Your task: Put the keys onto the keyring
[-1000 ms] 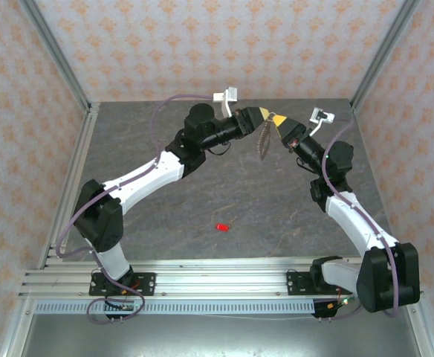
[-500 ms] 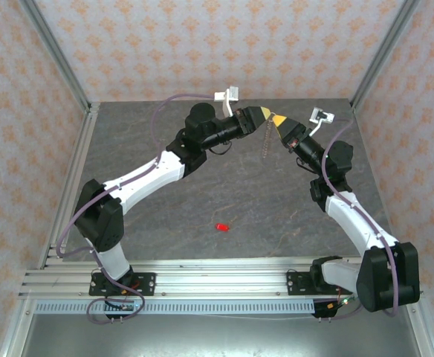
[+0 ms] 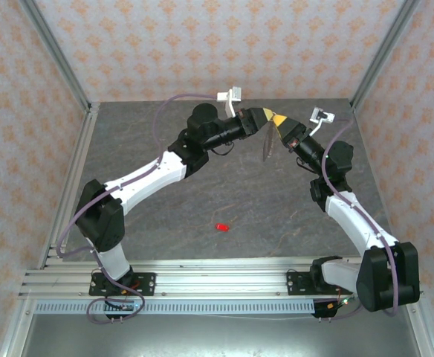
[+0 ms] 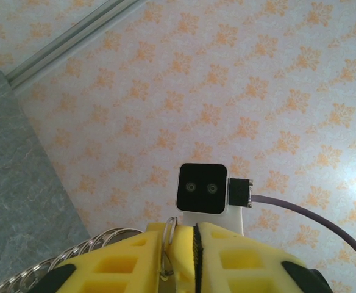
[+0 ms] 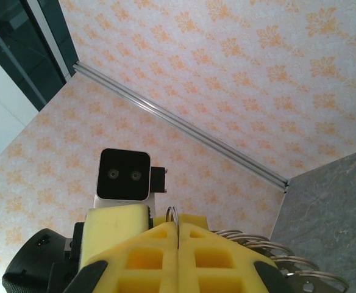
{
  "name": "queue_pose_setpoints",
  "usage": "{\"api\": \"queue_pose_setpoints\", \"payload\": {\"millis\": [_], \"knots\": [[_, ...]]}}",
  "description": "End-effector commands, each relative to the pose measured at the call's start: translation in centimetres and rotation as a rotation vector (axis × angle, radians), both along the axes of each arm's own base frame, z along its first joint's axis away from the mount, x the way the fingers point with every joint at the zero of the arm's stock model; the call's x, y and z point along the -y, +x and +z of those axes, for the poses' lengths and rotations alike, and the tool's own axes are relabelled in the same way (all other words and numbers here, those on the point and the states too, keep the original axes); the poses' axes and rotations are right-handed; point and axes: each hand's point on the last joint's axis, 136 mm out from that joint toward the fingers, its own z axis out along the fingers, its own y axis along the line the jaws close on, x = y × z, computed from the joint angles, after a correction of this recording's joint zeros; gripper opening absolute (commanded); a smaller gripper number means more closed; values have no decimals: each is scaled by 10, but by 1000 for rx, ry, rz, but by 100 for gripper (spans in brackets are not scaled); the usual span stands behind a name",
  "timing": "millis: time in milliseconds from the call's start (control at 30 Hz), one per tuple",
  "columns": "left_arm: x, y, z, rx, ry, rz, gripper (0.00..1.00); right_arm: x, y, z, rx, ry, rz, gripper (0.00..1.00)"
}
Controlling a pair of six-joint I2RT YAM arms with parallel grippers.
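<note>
Top external view, read from the left: the red key [image 3: 221, 226] is noted lying alone on the table [image 3: 165, 216], near the front and well apart from everything else. Further back, raised above the table, the left gripper [image 3: 256, 119] is seen with its pads [image 4: 123, 262] drawn close about a thin wire loop, a narrow slit showing between them; a grip on the keyring [image 3: 267, 145] is judged. The keyring hangs below the two meeting grippers, clear of the table. The right gripper [image 3: 278, 121] is pressed fully together, with the same loop pinched at its seam.

Handling: the key is judged very light, hard and smooth, liable to skid or flip under a pinch; it is best taken across its narrower width, low to the table. The keyring is judged stiff yet springy, its coils apt to swing and snag.

Surface: grey, mottled, matt and flat. Room: orange-patterned walls [image 3: 24, 111] are recorded on the left, rear and right, with aluminium posts [image 3: 53, 44] at the corners and a rail [image 3: 202, 277] along the near edge
</note>
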Motion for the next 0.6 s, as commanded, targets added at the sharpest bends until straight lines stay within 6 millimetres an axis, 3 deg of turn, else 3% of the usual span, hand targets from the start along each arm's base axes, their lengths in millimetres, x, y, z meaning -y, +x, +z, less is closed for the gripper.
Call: {"api": "queue_pose_setpoints", "payload": {"millis": [0, 233, 300, 400, 567], "knots": [[5, -5, 23, 66, -35, -10, 18, 0, -4, 10, 51, 12, 0, 0], [7, -4, 21, 65, -27, -10, 0, -1, -5, 11, 51, 8, 0, 0], [7, -4, 19, 66, -15, -11, 0, -1, -4, 10, 40, -10, -2, 1], [5, -3, 16, 76, 24, -15, 0, 9, -3, 9, 25, -55, -48, 24], [3, -4, 20, 112, 80, -72, 0, 37, -5, 18, 33, -77, -119, 27]]}}
